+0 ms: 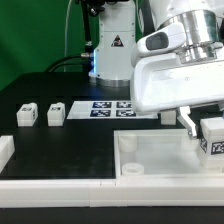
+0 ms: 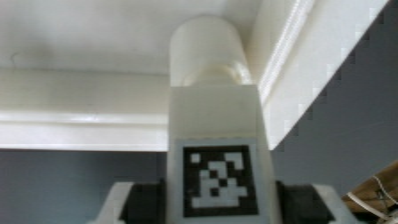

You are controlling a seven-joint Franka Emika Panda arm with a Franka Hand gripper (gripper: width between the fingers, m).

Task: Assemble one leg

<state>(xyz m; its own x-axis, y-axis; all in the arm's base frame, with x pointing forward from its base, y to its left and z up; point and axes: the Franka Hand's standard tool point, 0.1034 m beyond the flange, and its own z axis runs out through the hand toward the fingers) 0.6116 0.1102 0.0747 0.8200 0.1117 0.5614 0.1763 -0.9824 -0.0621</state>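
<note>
My gripper [image 1: 205, 132] is shut on one leg [image 1: 213, 138], a white cuboid peg with a black-and-white marker, at the exterior view's right. It holds the leg over the right part of the large white tray-like piece [image 1: 150, 165]. In the wrist view the leg [image 2: 217, 120] runs out from between the dark fingers [image 2: 146, 200] of my gripper [image 2: 221, 205], marker face toward the camera. Its rounded end lies against the tray's white wall [image 2: 107, 120]. Two more legs [image 1: 27, 113] [image 1: 55, 113] lie on the black table at the exterior view's left.
The marker board [image 1: 108, 107] lies flat behind the tray. Another small white part [image 1: 168, 117] sits behind the tray near my gripper. A white bracket [image 1: 5, 150] stands at the left edge. The robot base [image 1: 112, 50] is at the back.
</note>
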